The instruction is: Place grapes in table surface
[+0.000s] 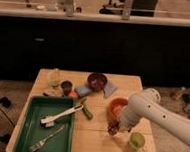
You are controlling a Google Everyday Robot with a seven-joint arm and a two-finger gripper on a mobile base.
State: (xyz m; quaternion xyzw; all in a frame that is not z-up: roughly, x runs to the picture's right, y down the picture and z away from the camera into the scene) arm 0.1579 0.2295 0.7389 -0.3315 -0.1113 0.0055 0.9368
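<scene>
My gripper (113, 126) hangs from the white arm at the front right of the light tan table surface (90, 140). It is between the orange bowl (118, 107) and the green cup (136, 140). It is shut on the grapes (113, 129), a small dark purple-red lump at its tip. The grapes are over the tabletop; I cannot tell if they touch it. The arm hides part of the orange bowl's right side.
A green tray (32, 115) at the front left holds a white brush (60, 115) and a fork (45, 139). A dark red bowl (97, 81), blue cloths (82, 91), a dark cup (66, 86), a pale cup (54, 77) and a green vegetable (87, 111) lie behind.
</scene>
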